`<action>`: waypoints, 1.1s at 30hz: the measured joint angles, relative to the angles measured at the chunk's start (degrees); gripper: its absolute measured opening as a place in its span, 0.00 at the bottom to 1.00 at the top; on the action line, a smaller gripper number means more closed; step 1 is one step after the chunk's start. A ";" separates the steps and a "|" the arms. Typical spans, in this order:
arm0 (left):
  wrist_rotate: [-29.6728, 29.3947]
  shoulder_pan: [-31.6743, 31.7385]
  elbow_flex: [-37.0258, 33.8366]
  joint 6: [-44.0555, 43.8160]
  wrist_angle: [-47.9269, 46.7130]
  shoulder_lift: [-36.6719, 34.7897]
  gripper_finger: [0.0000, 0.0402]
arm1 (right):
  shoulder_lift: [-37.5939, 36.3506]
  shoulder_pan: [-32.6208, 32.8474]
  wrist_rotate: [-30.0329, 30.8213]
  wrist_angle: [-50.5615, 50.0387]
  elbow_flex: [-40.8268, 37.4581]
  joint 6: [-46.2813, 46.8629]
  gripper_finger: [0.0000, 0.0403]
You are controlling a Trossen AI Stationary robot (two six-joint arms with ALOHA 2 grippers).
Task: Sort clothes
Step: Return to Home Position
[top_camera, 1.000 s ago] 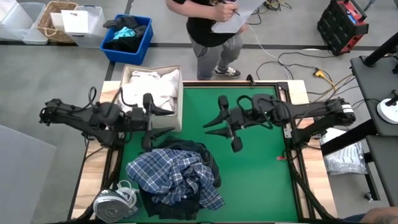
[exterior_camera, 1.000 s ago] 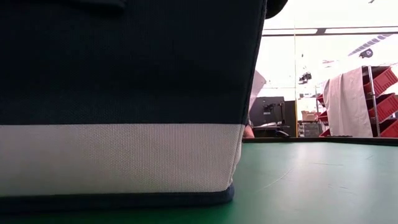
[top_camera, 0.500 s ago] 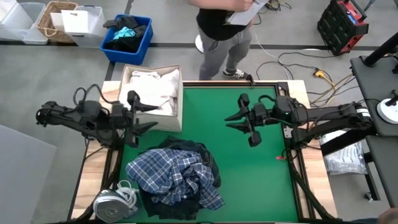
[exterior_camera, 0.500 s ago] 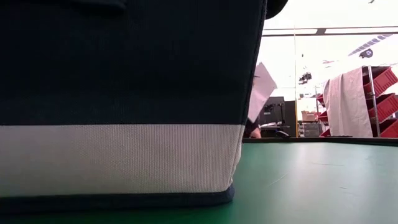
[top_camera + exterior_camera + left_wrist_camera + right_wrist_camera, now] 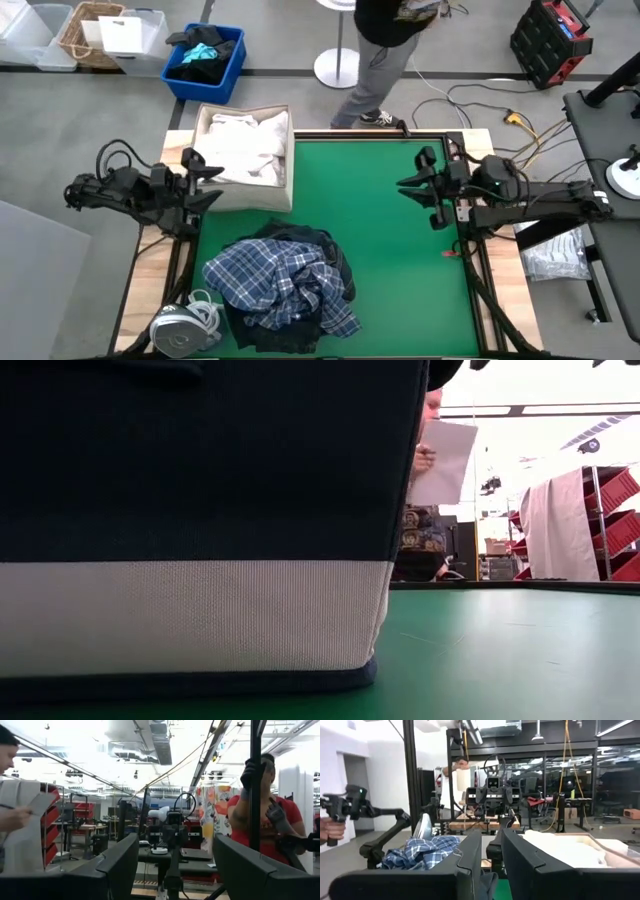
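Over the table (image 5: 400,290), both arms' jaws pulled outward.

— What colour is the table?
— Green mat (image 5: 400,290). Near its left edge, a blue-and-white plaid shirt (image 5: 275,285) lies over a dark navy piece (image 5: 305,240).
— And at the left corner?
— Cream bin (image 5: 250,197), white shirts (image 5: 245,145) inside. Seen low down, a navy bin (image 5: 200,460) has a cream band (image 5: 190,615).

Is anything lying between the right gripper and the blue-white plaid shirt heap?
Nothing visible does. Only bare green mat lies between the right gripper, at the table's right edge, and the blue-white plaid shirt heaped on dark clothes.
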 joint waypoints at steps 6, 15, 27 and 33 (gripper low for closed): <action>-0.63 0.00 -4.90 -2.77 -1.10 -6.68 0.58 | -8.51 -0.06 3.54 0.29 -8.11 4.32 0.20; -0.58 0.00 -9.32 -2.91 -6.55 -11.38 0.58 | -19.30 -0.06 6.37 1.88 -17.43 9.95 0.23; 1.04 0.00 -17.50 -6.55 -5.78 -10.94 0.58 | -26.83 0.12 18.18 0.24 -29.76 20.28 0.17; 1.62 0.00 -23.38 -6.75 3.50 -13.09 0.58 | -31.17 0.12 6.41 10.07 -34.44 13.09 0.16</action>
